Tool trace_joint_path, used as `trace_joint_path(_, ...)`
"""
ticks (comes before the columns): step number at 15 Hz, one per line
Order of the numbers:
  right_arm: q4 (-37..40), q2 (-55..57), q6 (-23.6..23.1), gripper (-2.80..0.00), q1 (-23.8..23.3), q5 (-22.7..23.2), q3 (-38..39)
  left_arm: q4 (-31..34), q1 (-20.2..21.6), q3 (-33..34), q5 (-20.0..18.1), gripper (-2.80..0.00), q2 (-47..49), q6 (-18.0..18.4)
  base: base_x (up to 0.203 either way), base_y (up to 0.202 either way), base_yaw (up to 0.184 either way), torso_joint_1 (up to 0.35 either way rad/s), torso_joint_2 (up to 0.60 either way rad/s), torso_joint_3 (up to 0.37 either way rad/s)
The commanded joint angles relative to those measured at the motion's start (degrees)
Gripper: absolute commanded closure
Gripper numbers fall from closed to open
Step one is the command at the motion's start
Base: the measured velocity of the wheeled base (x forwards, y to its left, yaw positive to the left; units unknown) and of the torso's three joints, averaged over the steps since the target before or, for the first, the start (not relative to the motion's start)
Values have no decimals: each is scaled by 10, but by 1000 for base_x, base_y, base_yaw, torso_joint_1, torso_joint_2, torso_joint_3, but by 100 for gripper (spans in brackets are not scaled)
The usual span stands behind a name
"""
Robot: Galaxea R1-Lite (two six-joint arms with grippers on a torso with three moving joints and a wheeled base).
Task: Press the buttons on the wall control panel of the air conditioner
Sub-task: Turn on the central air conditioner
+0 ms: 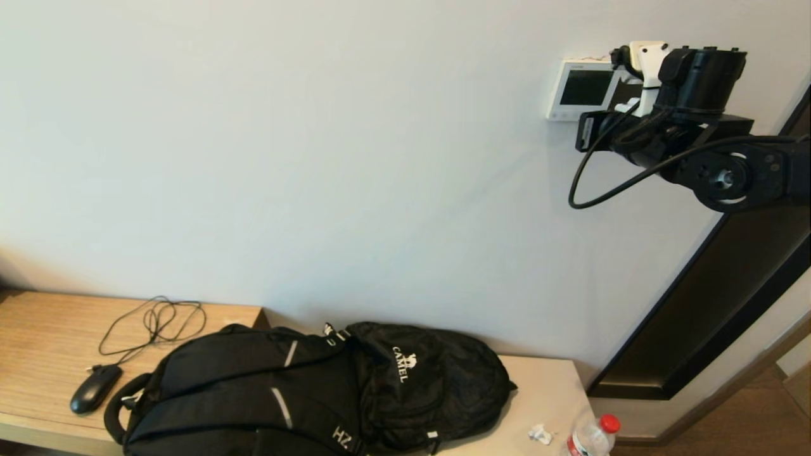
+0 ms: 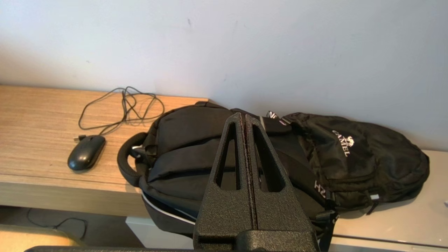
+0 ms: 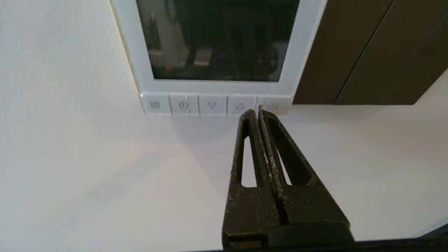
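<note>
The white air conditioner's wall control panel (image 1: 580,88) hangs on the wall at upper right, and its screen (image 3: 217,38) is dark. The buttons (image 3: 211,105) run in a row along its bottom edge. My right gripper (image 3: 257,111) is shut and empty. Its tips sit at the lower edge of the row, between the up-arrow button (image 3: 240,105) and the rightmost button (image 3: 274,105). I cannot tell whether they touch. My right arm (image 1: 697,82) covers the panel's right side in the head view. My left gripper (image 2: 244,117) is shut and empty, held in front of the backpack.
A dark brown plate (image 3: 367,52) adjoins the panel on the side of the rightmost button. A dark door frame (image 1: 728,291) runs down the wall at right. On the bench below lie a black backpack (image 1: 317,392), a mouse (image 1: 95,387) with its cable, and a bottle (image 1: 592,437).
</note>
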Motion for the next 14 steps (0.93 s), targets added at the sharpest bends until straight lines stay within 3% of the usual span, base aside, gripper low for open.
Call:
trace_joint_path(1,-1,1,-2,0,0,-1,-5,0,0,0,0,0,-1,-1,0,0,0,0,0,0)
trace_joint_path(14,-4,9,-2,0,-7,0,1,0,0,0,0,0,-1,-1,0,0,0,0,0,0)
